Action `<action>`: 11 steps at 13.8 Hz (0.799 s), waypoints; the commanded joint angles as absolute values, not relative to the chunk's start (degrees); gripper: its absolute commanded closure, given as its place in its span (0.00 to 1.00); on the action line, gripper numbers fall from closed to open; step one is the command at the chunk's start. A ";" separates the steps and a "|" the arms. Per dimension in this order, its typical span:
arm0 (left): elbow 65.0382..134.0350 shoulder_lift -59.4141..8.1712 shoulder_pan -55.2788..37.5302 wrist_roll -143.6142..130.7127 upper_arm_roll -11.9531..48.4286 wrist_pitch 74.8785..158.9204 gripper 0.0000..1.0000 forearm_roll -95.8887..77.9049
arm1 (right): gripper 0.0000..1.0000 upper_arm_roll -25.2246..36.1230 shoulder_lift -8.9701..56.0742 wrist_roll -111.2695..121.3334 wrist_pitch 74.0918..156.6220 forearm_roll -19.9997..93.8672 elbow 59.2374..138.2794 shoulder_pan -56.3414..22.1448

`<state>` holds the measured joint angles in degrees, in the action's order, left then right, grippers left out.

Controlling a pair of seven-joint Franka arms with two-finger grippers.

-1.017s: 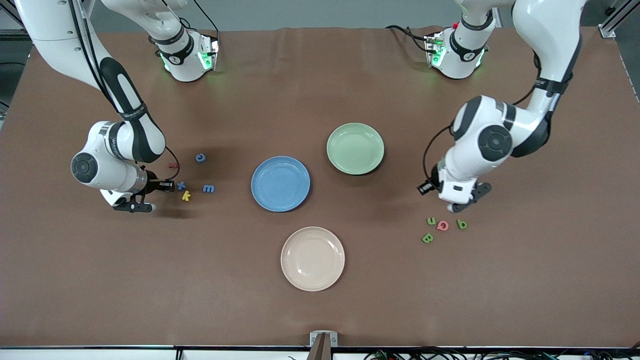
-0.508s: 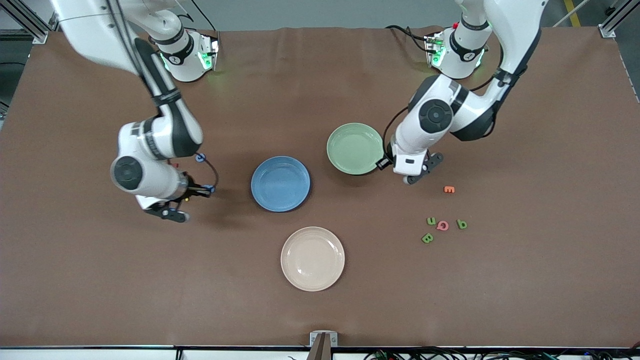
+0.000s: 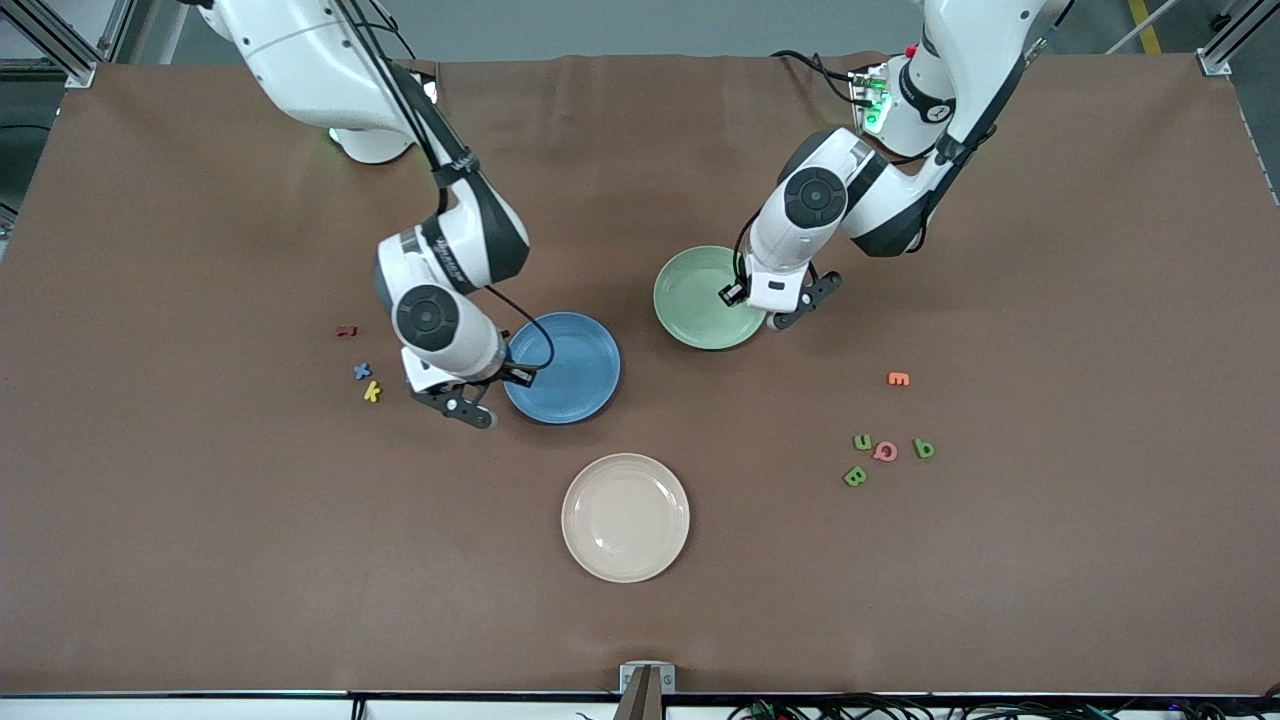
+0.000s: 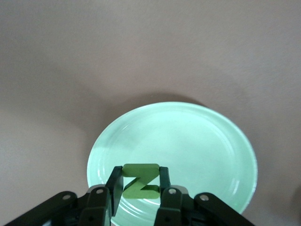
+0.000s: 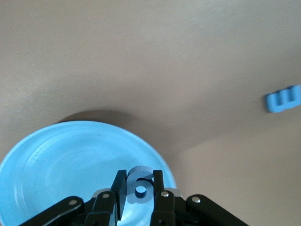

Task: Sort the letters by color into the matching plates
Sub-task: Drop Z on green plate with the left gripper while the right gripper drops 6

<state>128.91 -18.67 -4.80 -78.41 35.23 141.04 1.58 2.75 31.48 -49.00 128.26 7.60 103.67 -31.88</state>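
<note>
Both plates look empty, so nothing seems sorted yet. The left hand [image 4: 140, 188] pinches a green Z [image 4: 139, 181] over the green plate [image 3: 690, 300]; the right hand [image 5: 139, 190] pinches a blue letter [image 5: 140, 187] over the blue plate [image 3: 575, 375]. The other letters lie on the tabletop [image 3: 200, 550] on either side of the plates.

A robotics lab: two white robot arms [image 3: 440, 260] are bolted along one edge of a wide brown-covered table [image 3: 200, 560], flanked by aluminium framing [image 3: 1235, 35], with bundled cables [image 3: 900, 708] along its edge.
</note>
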 commanded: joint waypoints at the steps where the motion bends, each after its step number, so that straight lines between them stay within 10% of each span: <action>1: 130.87 -19.06 -5.27 -79.37 35.33 143.08 0.99 2.55 | 1.00 3.52 35.15 -50.88 130.77 8.26 101.25 -32.96; 6: 130.34 -22.06 -5.54 -79.37 35.24 143.79 0.83 2.55 | 0.99 3.52 36.74 -53.00 131.05 8.35 99.49 -33.92; 7: 129.99 -22.41 -5.54 -79.37 35.24 143.79 0.71 2.55 | 0.86 3.52 36.65 -53.61 130.87 8.35 99.32 -33.93; 9: 128.68 -23.20 -5.54 -80.32 35.24 143.70 0.00 2.55 | 0.01 3.52 36.74 -54.05 130.26 8.35 98.62 -33.84; 11: 127.27 -22.86 -5.54 -80.77 35.24 143.44 0.00 2.55 | 0.00 3.52 36.56 -54.14 130.25 8.35 98.61 -33.84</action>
<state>129.07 -22.74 -5.24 -79.03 35.22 143.49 1.58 2.92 36.05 -53.27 131.23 7.60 99.99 -33.18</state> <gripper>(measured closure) 0.383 0.463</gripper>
